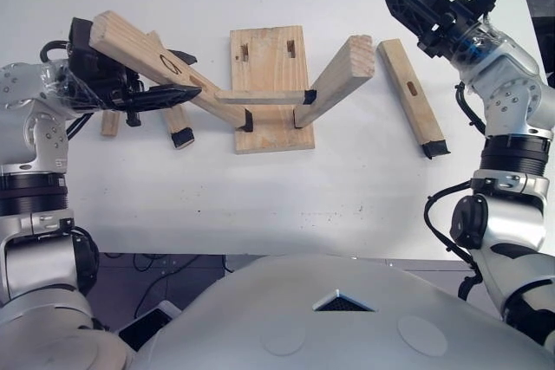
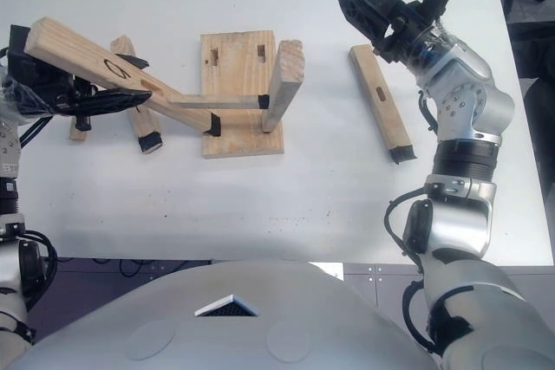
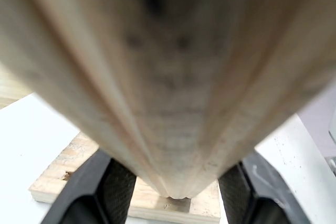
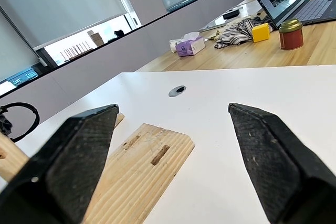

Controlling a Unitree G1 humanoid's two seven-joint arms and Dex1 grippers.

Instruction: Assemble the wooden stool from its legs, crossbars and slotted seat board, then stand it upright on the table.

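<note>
Left pincer (image 1: 198,74) seemingly clamped on leg (image 1: 121,41); right pincer (image 4: 173,109) wide, empty.

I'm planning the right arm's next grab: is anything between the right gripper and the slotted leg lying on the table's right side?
Nothing visible does. The right gripper hangs open by the far end of the loose leg, on bare table; the half-built frame is off to its left.
</note>
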